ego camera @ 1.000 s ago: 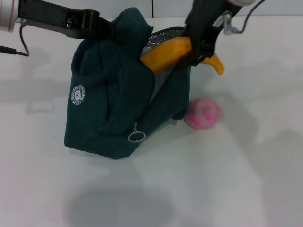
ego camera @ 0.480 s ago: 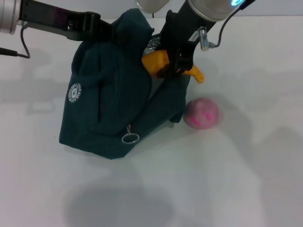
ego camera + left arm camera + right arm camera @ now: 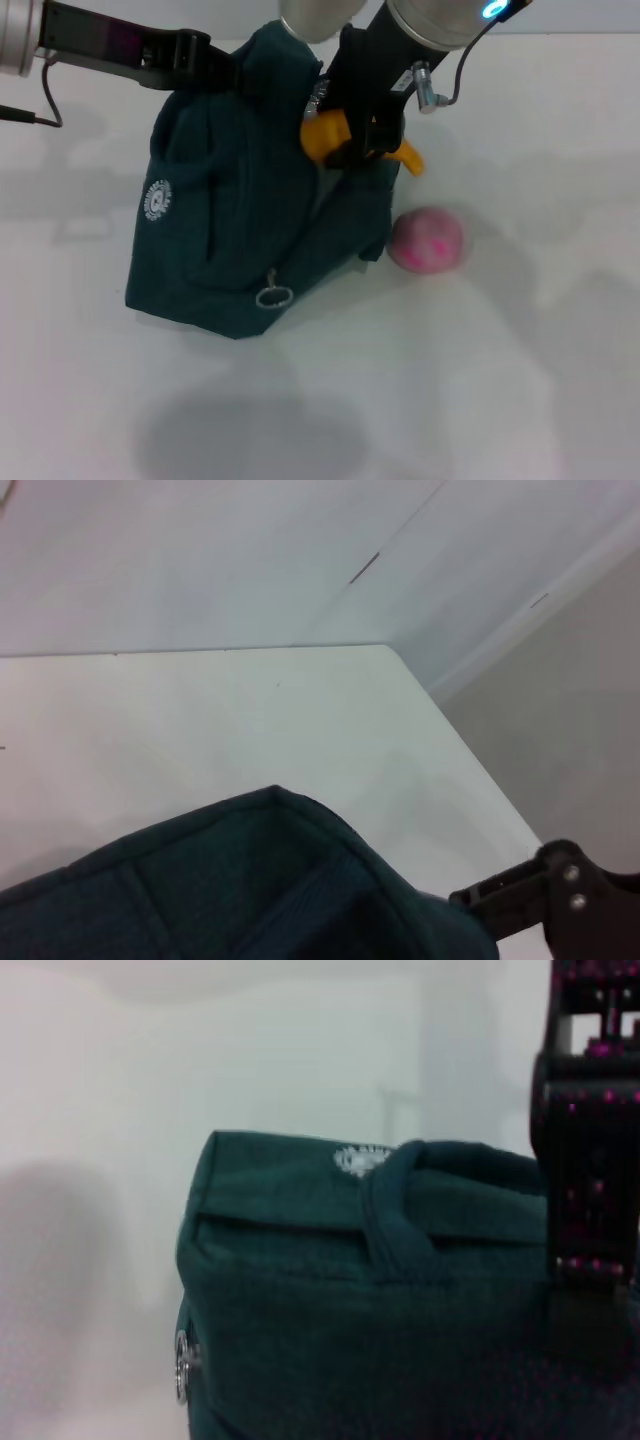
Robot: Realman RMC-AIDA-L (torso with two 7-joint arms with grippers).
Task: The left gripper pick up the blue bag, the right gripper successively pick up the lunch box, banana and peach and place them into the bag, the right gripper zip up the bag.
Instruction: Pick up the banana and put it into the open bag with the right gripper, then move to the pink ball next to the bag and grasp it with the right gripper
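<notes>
Banana (image 3: 325,135) at blue bag (image 3: 240,230) rim, right gripper (image 3: 362,135) clamped

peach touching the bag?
Cannot tell. In the head view the peach lies right beside the bag, at its lower corner, but no plain gap or contact shows there. The wrist views do not show the peach.

White tabletop (image 3: 480,380), pale wall (image 3: 200,550) behind it, thin dark seam lines on the wall
</notes>
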